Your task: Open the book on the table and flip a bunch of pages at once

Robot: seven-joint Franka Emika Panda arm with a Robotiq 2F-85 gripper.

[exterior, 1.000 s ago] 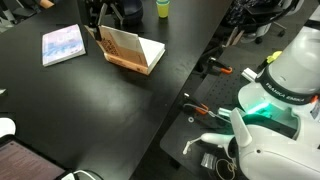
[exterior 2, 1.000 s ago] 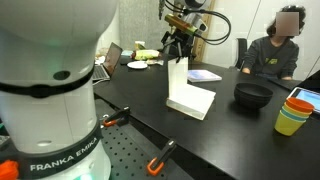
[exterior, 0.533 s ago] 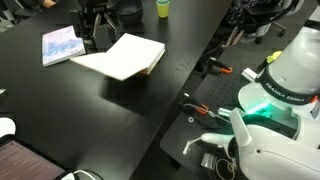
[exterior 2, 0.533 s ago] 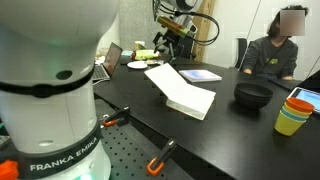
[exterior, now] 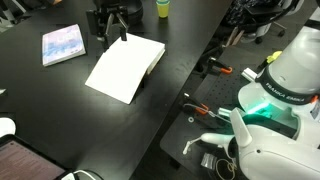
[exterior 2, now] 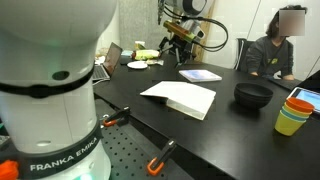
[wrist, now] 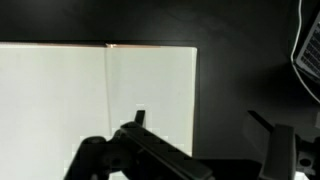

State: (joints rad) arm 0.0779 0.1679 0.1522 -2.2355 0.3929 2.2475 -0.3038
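Observation:
The book point(exterior: 125, 68) lies open and flat on the black table point(exterior: 60, 110), showing its white pages point(exterior: 118, 72). It shows in both exterior views point(exterior 2: 180, 95). In the wrist view the pages point(wrist: 100, 95) fill the left half, with a thin orange cover edge along the top. My gripper point(exterior: 112, 28) hangs over the book's far end, also seen in an exterior view point(exterior 2: 178, 42). In the wrist view the gripper point(wrist: 200, 125) is open and empty, with one finger over the right page and the other over bare table.
A thinner bluish book point(exterior: 63, 44) lies beside the open one and also shows in an exterior view point(exterior 2: 202, 75). A black bowl point(exterior 2: 252, 95) and stacked coloured cups point(exterior 2: 293, 112) stand near a seated person point(exterior 2: 283, 45). A green cup point(exterior: 162, 8) is at the far edge.
The book's cover that stood upright against my gripper has swung over and dropped flat. My gripper is still open and hangs above the book.

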